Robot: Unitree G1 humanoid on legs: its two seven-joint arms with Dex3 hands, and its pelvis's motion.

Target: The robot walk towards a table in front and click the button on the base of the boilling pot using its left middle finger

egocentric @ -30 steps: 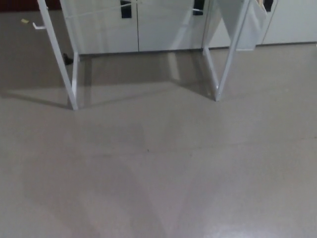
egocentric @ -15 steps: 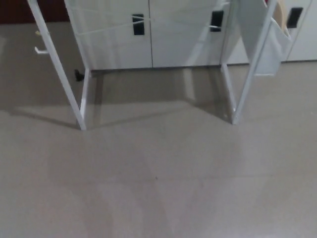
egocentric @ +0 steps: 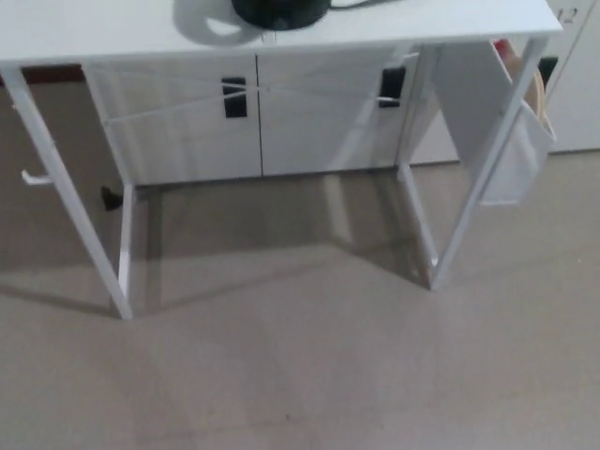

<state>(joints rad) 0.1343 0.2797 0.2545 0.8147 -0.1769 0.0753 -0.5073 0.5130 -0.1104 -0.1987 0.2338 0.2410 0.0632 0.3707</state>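
Head view looks down on a white desk [egocentric: 112,33] that crosses the top of the frame, with grey floor [egocentric: 300,375] filling the lower half. No part of the robot shows here: neither arm nor hand comes into the frame, so their pose and whether the fingers are spread or closed cannot be told.

The boiling pot's base [egocentric: 279,12] sits on the desk top, near the middle and against the upper edge of the frame; only a dark rounded lower part is visible (the rest is cut off above). A dark cord [egocentric: 361,3] runs off from it to the right along the top edge. The button itself cannot be made out.

White slanted legs [egocentric: 70,202] hold the desk up on the left, and another pair stands on the right. A white side pocket [egocentric: 502,141] hangs at the desk's right end. Behind the desk stand pale cabinet doors [egocentric: 253,117] with two dark handles [egocentric: 234,97].
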